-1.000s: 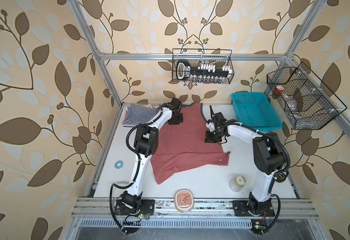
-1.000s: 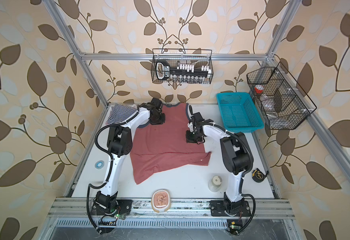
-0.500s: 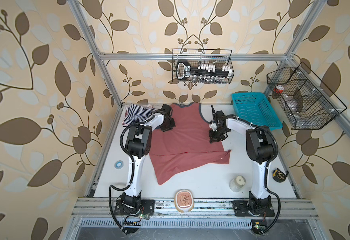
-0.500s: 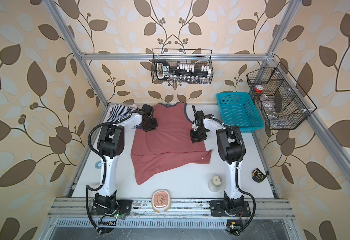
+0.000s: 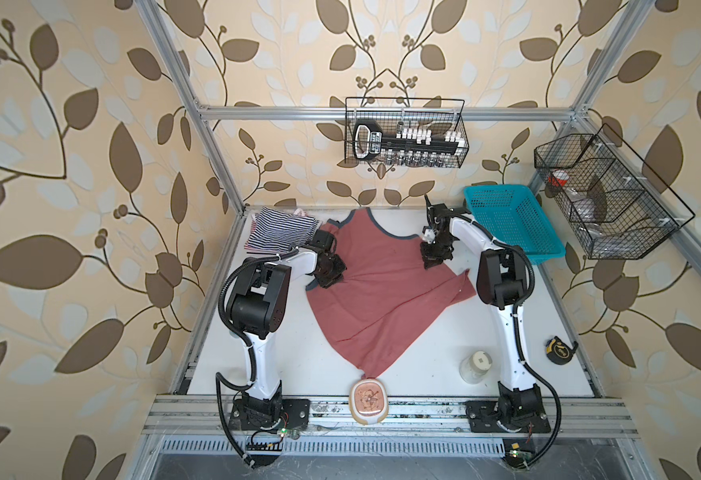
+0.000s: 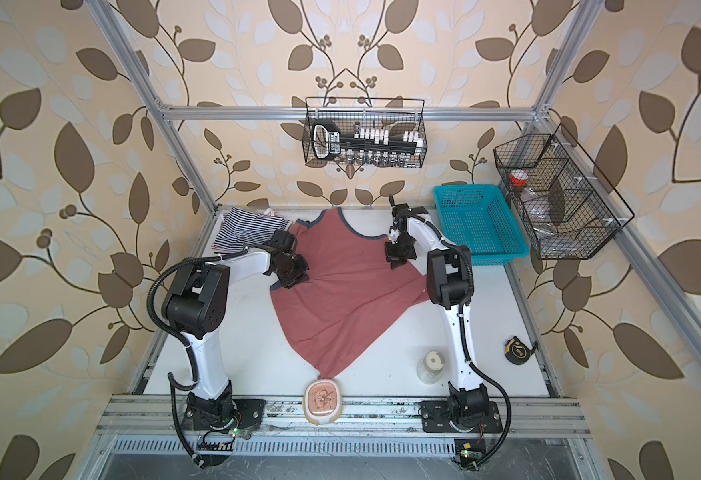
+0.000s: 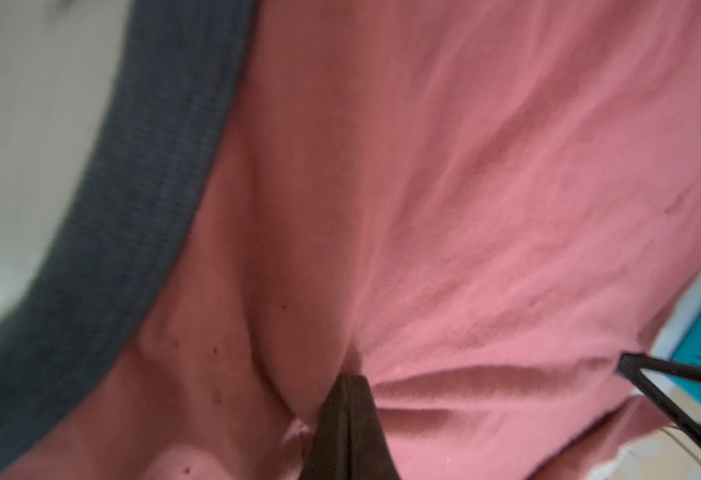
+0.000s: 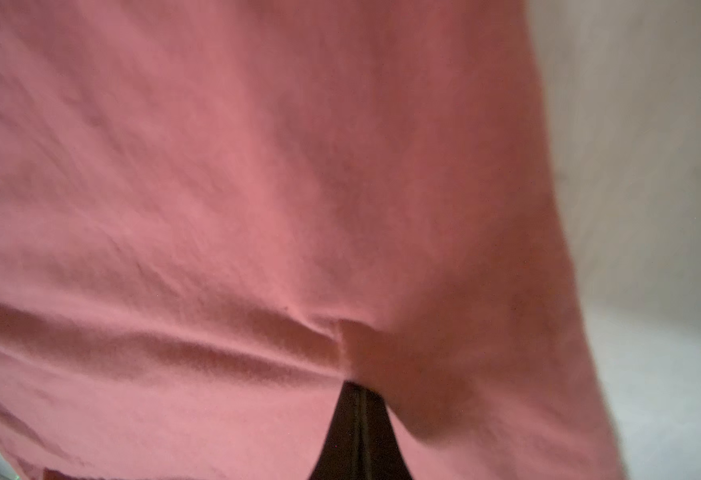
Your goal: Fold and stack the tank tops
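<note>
Both left hand (image 5: 324,284) and right hand (image 5: 428,265) pinch red tank top (image 5: 382,299); it spans between.

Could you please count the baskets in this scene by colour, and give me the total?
Black: 2, the back wall basket and the right wall basket
Teal: 1, the teal basket
Total: 3

No legible text, label or number anywhere

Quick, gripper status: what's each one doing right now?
Left gripper: closed, pinching the red tank top.
Right gripper: closed, pinching the same top.
</note>
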Controlling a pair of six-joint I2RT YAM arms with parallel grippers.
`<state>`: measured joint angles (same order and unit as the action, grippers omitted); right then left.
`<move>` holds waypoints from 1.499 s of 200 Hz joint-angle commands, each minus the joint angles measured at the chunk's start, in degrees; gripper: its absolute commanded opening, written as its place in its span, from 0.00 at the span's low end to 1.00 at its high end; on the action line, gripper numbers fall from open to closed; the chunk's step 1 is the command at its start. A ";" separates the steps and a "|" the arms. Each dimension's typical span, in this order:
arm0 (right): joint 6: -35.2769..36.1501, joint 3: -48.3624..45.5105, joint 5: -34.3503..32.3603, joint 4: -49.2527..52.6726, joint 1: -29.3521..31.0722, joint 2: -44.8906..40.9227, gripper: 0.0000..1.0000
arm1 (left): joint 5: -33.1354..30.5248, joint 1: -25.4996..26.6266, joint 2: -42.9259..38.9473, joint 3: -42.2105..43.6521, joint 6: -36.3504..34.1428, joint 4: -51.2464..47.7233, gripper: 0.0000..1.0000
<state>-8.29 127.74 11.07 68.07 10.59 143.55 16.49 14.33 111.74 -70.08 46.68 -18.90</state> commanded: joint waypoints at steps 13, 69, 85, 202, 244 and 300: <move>1.18 13.54 -2.58 6.70 0.27 10.17 0.00 | -0.35 1.81 -1.65 6.96 7.99 -3.25 0.00; -0.45 16.56 2.03 3.09 0.31 11.51 0.00 | 0.78 5.71 -4.70 10.41 14.61 -0.16 0.00; -1.65 16.66 5.28 0.50 0.13 11.67 0.00 | 1.24 7.03 -5.80 11.98 17.40 1.49 0.00; -6.41 10.72 29.84 -19.88 -0.98 1.46 0.07 | -6.77 11.69 -21.17 3.43 17.26 -12.39 0.00; -1.09 -15.98 18.43 -20.92 -1.10 -19.33 0.27 | -16.41 10.97 -17.30 -11.90 5.64 -16.86 0.01; -1.02 -37.71 -1.42 -18.31 0.37 -33.58 0.33 | -12.39 9.32 15.33 -50.36 -13.79 -32.27 0.00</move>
<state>-11.09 95.98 19.86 47.11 10.00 110.21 3.92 24.27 115.77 -110.17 43.62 -40.29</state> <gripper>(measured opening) 0.312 0.044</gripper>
